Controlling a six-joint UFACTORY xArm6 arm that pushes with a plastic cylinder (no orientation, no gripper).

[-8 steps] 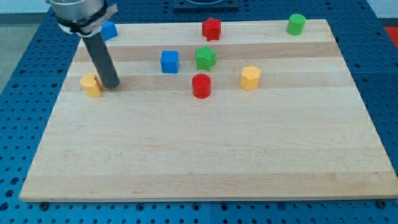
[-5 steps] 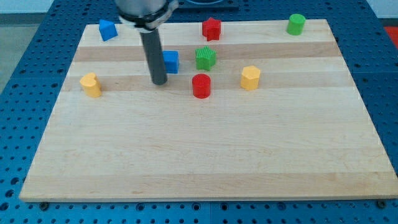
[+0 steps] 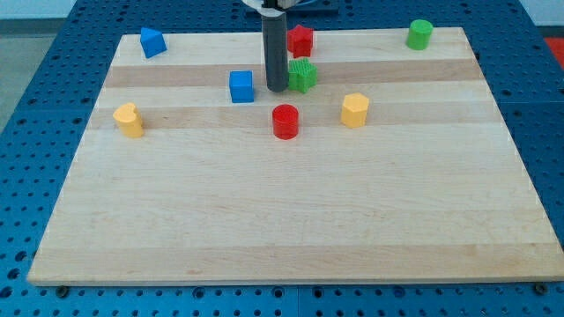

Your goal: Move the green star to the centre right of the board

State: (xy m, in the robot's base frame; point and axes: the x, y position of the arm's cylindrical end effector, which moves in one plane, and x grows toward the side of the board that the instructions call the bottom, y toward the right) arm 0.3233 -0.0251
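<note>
The near half of the table (image 3: 291,238) carries no blocks; everything sits in the far half. Nearest of the blocks are the yellow block (image 3: 129,120) toward the left edge, the red cylinder (image 3: 285,121) about midway across, and the yellow hexagonal block (image 3: 354,110) a little to its right. Just beyond them the blue cube (image 3: 241,86) stands left of my tip (image 3: 276,89), and the green star (image 3: 302,77) sits touching or almost touching the tip's right side, in the middle of the table's far half. Farther still, the red star (image 3: 300,40) stands near the far edge right behind the rod, the blue block (image 3: 152,41) lies at the far left corner, and the green cylinder (image 3: 419,34) near the far right corner.

This arm has no jaws, only the rod, so nothing is pinched.

The green star looks small, rigid and light, likely to slide readily on smooth wood. Its points mean an off-centre push could spin it, so contact belongs on its left face, through the middle, driving rightward and slightly nearer. The yellow hexagonal block lies close to that path and may get nudged.
</note>
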